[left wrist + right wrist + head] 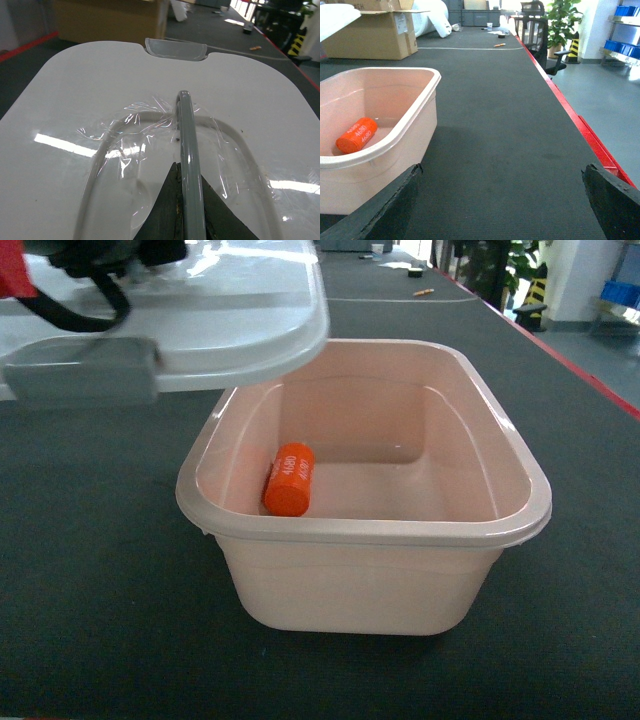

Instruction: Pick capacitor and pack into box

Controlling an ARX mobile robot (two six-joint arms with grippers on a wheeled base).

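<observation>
Glossy pink plastic box (380, 585), shiny white plastic lid (75, 100), matt dark woven table surface (510, 125)

**Readable text: capacitor only**

White print on orange capacitor (289, 479), lying inside pink box (520, 525), centre-left of head view. Two lines along the body, reads like "4600" / "4680", last digits unsure. Same marking in right wrist view, lower left (356, 135). Label on cardboard carton (375, 35), upper left: too small to read.
</observation>
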